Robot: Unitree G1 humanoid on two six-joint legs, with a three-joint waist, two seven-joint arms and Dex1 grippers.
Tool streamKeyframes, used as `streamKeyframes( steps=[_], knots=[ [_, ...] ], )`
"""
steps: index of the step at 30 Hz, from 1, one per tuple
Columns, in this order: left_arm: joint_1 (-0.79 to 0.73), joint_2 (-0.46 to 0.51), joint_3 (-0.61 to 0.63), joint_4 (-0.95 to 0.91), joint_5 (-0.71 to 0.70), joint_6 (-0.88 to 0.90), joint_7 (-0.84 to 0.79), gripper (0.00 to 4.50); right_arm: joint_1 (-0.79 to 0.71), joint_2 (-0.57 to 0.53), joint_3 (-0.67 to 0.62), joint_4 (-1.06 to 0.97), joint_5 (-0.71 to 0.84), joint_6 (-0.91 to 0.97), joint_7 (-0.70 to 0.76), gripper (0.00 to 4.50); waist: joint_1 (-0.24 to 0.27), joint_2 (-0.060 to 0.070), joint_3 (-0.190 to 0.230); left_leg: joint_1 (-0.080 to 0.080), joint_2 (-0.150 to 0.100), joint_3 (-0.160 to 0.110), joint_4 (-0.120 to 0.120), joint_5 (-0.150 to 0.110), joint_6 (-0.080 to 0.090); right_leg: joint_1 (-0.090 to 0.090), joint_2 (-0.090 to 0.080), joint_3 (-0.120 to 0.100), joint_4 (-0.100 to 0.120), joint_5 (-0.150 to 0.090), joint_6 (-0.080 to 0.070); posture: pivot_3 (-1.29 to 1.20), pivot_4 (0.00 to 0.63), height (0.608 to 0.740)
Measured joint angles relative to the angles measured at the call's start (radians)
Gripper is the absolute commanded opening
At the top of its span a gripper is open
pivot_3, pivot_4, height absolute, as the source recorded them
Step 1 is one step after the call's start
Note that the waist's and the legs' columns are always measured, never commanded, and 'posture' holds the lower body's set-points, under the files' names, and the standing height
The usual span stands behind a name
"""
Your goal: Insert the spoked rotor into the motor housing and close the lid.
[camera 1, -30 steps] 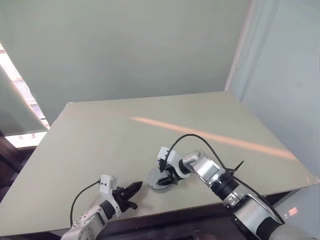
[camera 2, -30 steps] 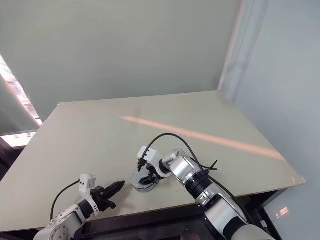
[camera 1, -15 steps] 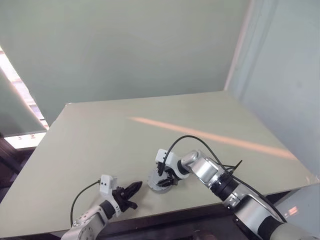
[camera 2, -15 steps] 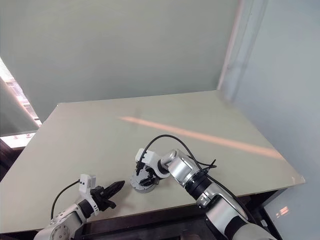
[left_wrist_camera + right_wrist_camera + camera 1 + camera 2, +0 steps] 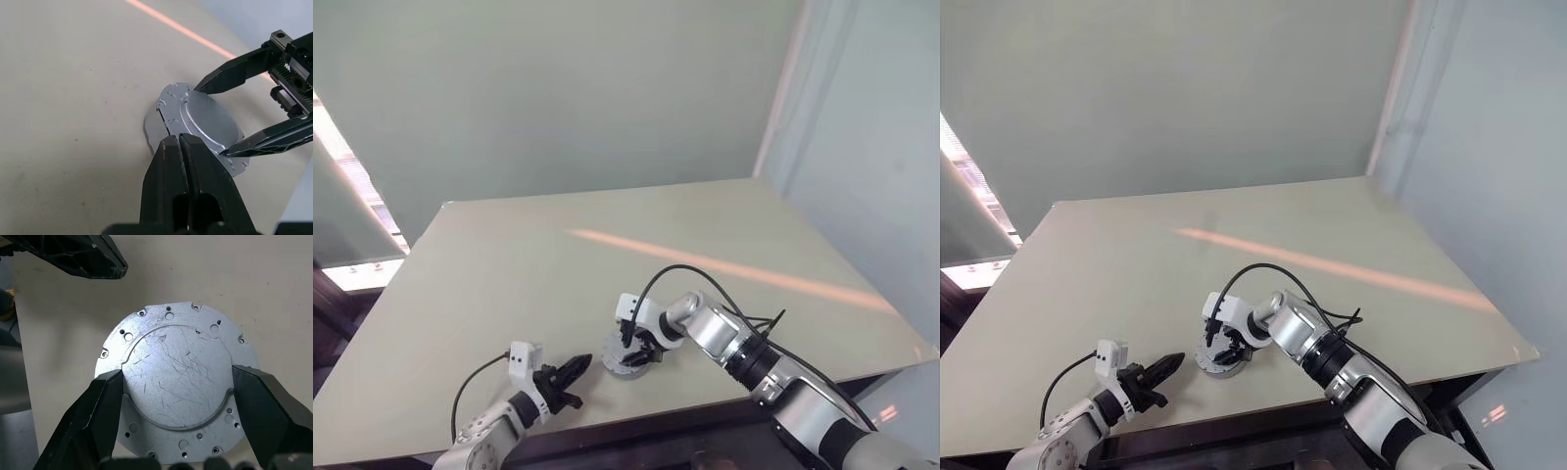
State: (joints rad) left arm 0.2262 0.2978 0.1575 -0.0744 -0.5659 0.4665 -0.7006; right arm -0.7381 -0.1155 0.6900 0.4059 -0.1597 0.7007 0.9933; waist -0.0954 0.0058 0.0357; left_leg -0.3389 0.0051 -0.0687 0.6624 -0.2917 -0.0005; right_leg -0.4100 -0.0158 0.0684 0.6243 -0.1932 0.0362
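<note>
— Inside the housing (image 5: 176, 387)?
— Impossible to tell; covered by a scratched silver plate, low centre of the head views, on the table (image 5: 509, 284).
— Rotor, lid?
— Not made out.
— Fingers?
— Right gripper (image 5: 173, 404) spread, straddling the plate's raised centre, touching both sides. Left gripper (image 5: 570, 373) pressed together, just beside, lower left.

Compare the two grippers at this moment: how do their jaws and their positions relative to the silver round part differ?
The right gripper has its jaws spread, its fingers at opposite edges of the raised centre of the silver round part. The left gripper has its jaws shut on nothing and sits on the robot's left of that part, apart from it. The right gripper angles down at the part; the left points toward it from the side. Both have black fingers.
</note>
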Motion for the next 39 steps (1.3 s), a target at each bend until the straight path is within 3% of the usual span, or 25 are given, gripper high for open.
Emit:
streamKeyframes(
  steps=[27, 39],
  knots=[
    [-0.002, 0.000, -0.023, 0.007, 0.000, -0.007, 0.000, 0.00, -0.009, -0.024, 0.001, 0.062, -0.004, -0.159, 0.069, 3.22, 0.001, 0.001, 0.000, 0.000, -0.003, -0.001, -0.001, -0.002, 0.000, 0.000, -0.002, 0.000, -0.001, -0.002, 0.003, 0.00, 0.000, 0.740],
    [-0.010, 0.001, -0.031, 0.007, 0.001, -0.008, 0.000, 0.00, -0.021, -0.020, 0.009, 0.065, -0.024, -0.145, 0.086, 3.22, 0.002, 0.002, -0.001, 0.000, -0.003, -0.002, 0.000, -0.002, 0.000, 0.001, -0.002, 0.000, -0.001, -0.002, 0.003, 0.00, 0.000, 0.740]
  ],
)
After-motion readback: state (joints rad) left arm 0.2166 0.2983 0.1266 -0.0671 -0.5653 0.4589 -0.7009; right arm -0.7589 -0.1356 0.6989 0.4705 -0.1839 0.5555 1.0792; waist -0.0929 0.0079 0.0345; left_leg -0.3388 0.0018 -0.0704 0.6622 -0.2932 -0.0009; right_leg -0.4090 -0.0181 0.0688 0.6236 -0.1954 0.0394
